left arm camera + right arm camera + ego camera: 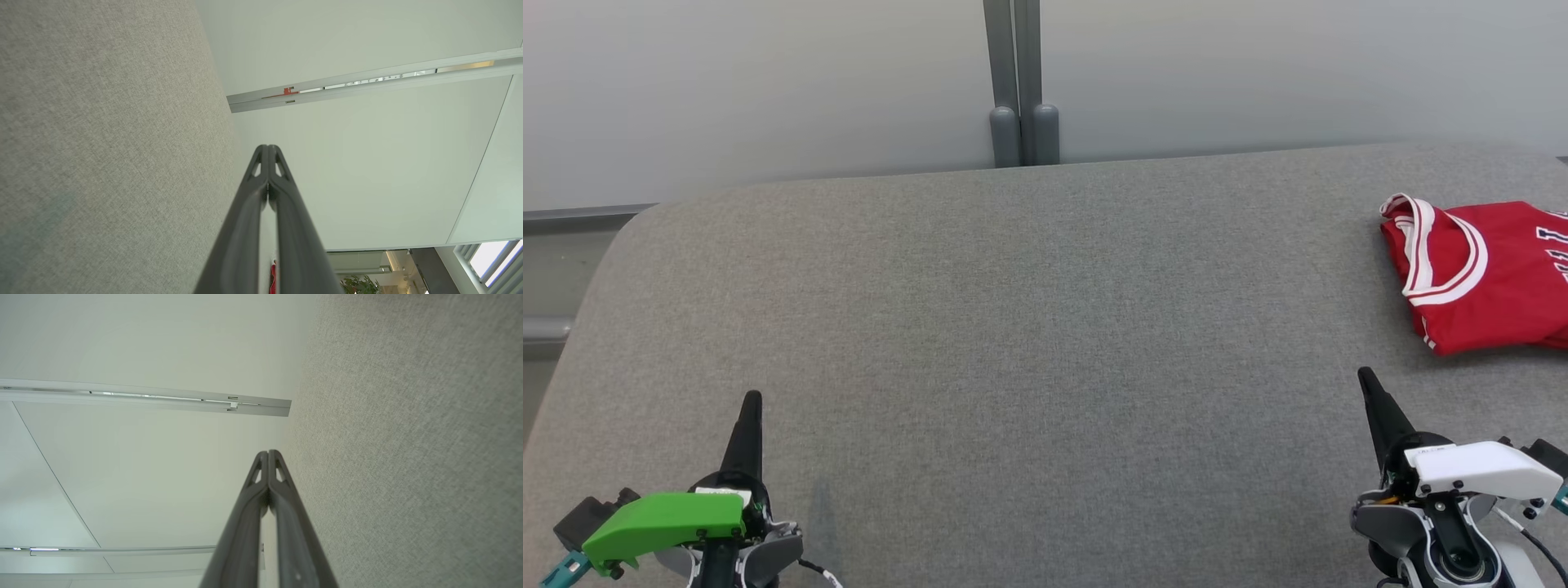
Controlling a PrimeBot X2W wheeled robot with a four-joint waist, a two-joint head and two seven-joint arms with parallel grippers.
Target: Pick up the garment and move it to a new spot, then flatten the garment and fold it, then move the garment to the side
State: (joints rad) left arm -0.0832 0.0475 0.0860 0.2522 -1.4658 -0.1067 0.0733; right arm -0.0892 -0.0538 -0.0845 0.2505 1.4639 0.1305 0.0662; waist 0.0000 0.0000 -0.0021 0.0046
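Note:
The garment point(1486, 273) is a red jersey with white trim, folded and lying at the far right of the grey table point(1029, 327), partly cut off by the head view's right edge. My left gripper point(752, 398) rests at the lower left, shut, with nothing between its fingers; the left wrist view shows its tips point(268, 148) pressed together. At the lower right my right gripper point(1364, 374) is shut and empty too, a short way in front of the jersey and not touching it. Its tips point(268, 452) meet in the right wrist view.
A pale wall runs behind the table, with a grey double post point(1019, 122) at its middle. The table's left corner is rounded point(629, 237). A thin red sliver point(273, 279) shows between the left fingers in the left wrist view.

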